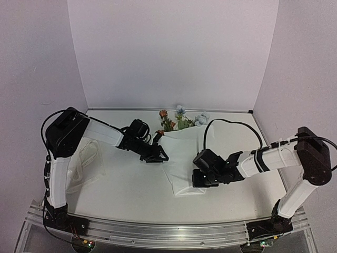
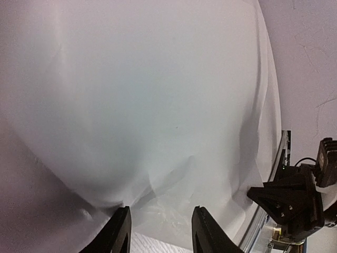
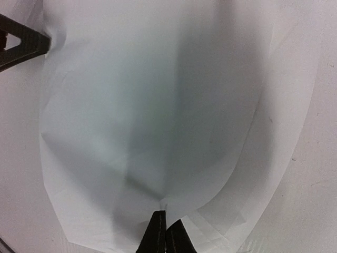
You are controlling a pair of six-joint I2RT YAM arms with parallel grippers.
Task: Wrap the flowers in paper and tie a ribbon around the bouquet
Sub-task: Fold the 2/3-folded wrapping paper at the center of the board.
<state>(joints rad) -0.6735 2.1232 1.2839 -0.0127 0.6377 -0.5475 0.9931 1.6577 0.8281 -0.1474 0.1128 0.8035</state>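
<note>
The paper (image 1: 181, 158) lies mid-frame, with the flowers (image 1: 179, 120) protruding at its upper end. Right gripper (image 3: 165, 217) clenched on the paper's fold, bottom centre. Left gripper (image 2: 160, 211) released, jaws apart, with the paper just beyond its tips.

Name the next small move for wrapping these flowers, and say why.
Probably the right gripper should draw its pinched fold across toward the left gripper. Its jaws are shut on the paper, the left jaws stand open at the opposite edge, and the flowers show at the far end, so the wrap looks unfinished.
</note>
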